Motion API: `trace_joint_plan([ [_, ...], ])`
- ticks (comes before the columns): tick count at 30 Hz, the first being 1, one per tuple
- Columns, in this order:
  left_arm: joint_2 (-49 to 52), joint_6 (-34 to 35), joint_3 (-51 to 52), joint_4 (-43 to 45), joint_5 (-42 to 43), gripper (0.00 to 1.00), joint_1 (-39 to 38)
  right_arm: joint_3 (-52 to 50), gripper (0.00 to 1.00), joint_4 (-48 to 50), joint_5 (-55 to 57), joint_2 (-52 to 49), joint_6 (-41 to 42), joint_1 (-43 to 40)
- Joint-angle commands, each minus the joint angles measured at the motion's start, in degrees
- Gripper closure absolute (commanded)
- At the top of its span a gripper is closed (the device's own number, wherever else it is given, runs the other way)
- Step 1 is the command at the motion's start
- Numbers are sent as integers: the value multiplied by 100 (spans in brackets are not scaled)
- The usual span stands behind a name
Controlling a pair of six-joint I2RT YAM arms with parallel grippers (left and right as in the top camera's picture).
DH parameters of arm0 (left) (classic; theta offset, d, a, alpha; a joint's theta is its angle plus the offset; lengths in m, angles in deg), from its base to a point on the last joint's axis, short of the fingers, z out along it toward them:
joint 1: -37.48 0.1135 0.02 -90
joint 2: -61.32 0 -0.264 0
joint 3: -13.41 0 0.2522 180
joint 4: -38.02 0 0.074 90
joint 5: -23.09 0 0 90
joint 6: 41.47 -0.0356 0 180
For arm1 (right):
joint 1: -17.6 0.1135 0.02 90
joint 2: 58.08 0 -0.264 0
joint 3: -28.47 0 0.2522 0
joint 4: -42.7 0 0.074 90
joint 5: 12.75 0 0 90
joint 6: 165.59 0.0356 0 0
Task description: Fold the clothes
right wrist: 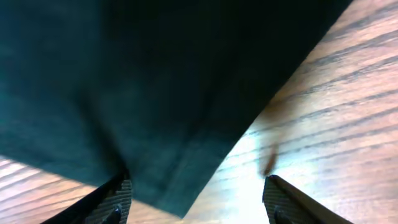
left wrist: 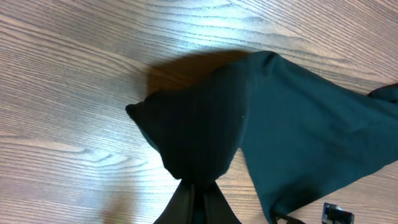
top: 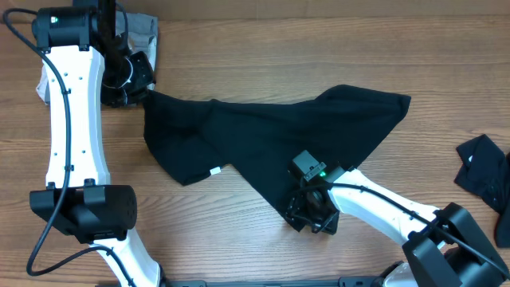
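A black T-shirt (top: 271, 131) lies spread over the middle of the table, its small white neck label (top: 215, 170) near the lower left edge. My left gripper (top: 145, 91) is at the shirt's far left corner. In the left wrist view it (left wrist: 196, 202) is shut on a bunched point of the black fabric (left wrist: 193, 134), which is raised off the wood. My right gripper (top: 301, 209) is at the shirt's near corner. In the right wrist view it (right wrist: 199, 196) stands open, with the shirt's hem corner (right wrist: 168, 180) reaching in between the fingers (right wrist: 118, 198).
A grey folded garment (top: 142, 30) lies at the far left behind the left arm. Another black garment (top: 482, 171) lies at the right edge. Bare wooden table (top: 239, 239) shows along the front and at the far right.
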Motion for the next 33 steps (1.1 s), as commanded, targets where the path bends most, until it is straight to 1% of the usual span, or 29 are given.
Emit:
trace_joint_plan([
  [1,66,15,-2,-15,70,96,-52,-260,28,236,-20,0,-35,31],
  [5,66,15,0,-15,70,96,-52,-378,35,306,-92,0,50,31],
  [9,66,15,-2,-15,70,96,-52,-378,46,337,-129,0,94,31],
  [12,66,15,0,-15,70,96,-52,-378,50,400,-138,0,118,31],
  [14,66,15,-2,-15,70,96,-52,-378,55,431,-138,0,120,31],
  [16,66,15,-2,-15,70,96,-52,-378,65,435,-136,0,136,31],
  [18,66,15,-2,-15,70,96,-52,-378,71,455,-138,0,136,31],
  [20,66,15,-2,-15,70,96,-52,-378,84,476,-133,0,138,31],
  [21,66,15,-2,-15,70,96,-52,-378,94,490,-118,0,162,31],
  [22,66,15,-2,-15,70,96,-52,-378,96,496,-87,0,216,31],
  [29,66,-31,-2,-15,79,96,-52,-350,96,490,184,7,354,-66],
  [30,66,-50,-2,-15,125,96,-52,-308,96,433,223,20,352,-133],
  [33,48,-391,-4,-15,573,96,-55,-57,96,118,372,153,326,-413],
])
